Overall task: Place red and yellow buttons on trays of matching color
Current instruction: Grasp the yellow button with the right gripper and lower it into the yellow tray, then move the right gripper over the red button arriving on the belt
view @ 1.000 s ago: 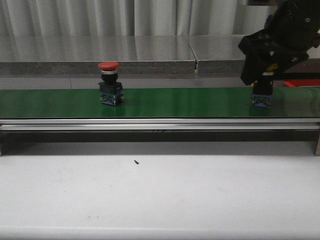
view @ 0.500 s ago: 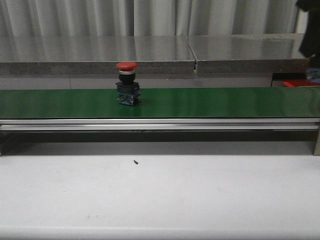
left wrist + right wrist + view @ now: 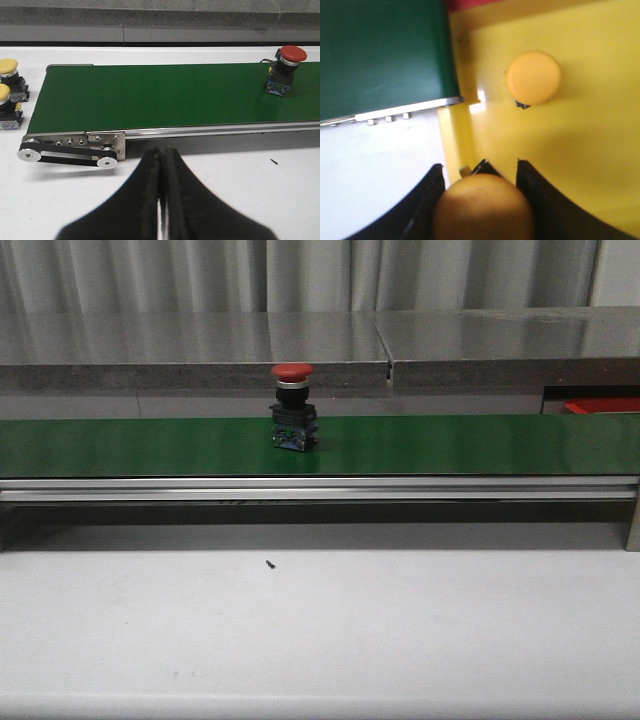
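Note:
A red button stands upright on the green conveyor belt, near its middle; it also shows in the left wrist view as the red button. My left gripper is shut and empty, hanging over the white table in front of the belt. Two yellow buttons sit on the table off the belt's end. My right gripper is shut on a yellow button above the yellow tray, where another yellow button stands. A strip of the red tray shows at the far right.
The belt's aluminium rail runs along its front edge. Its pulley end is near my left gripper. A small dark speck lies on the white table. Grey ledge behind the belt.
The red button has ridden the belt to the right. My right arm, holding the yellow button, has left the front view to the right.

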Controlling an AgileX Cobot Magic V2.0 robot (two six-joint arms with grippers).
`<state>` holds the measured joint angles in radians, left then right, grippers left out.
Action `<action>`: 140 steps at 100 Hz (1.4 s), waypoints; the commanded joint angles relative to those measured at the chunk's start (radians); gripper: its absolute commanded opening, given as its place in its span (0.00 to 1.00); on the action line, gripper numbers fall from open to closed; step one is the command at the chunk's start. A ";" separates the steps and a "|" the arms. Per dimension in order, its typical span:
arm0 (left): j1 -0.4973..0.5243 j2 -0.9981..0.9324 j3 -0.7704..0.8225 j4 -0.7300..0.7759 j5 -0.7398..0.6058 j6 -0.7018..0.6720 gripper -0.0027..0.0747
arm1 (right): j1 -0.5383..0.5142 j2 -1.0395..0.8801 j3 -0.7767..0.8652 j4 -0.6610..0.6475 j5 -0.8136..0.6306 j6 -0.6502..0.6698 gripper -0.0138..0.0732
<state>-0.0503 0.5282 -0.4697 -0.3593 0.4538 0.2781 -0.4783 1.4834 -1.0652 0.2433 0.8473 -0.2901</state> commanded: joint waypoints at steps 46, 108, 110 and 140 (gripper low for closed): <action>-0.008 0.001 -0.027 -0.021 -0.073 0.001 0.01 | -0.026 0.055 0.183 0.049 -0.359 0.002 0.35; -0.008 0.001 -0.027 -0.021 -0.073 0.001 0.01 | -0.026 -0.013 0.125 0.057 -0.253 0.001 0.84; -0.008 0.001 -0.027 -0.021 -0.073 0.001 0.01 | -0.026 -0.030 0.121 0.057 -0.250 0.001 0.84; -0.008 0.001 -0.027 -0.021 -0.073 0.001 0.01 | 0.184 -0.191 0.092 0.176 -0.237 -0.261 0.84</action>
<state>-0.0503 0.5282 -0.4697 -0.3610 0.4523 0.2781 -0.3659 1.3329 -0.9349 0.3465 0.6299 -0.4476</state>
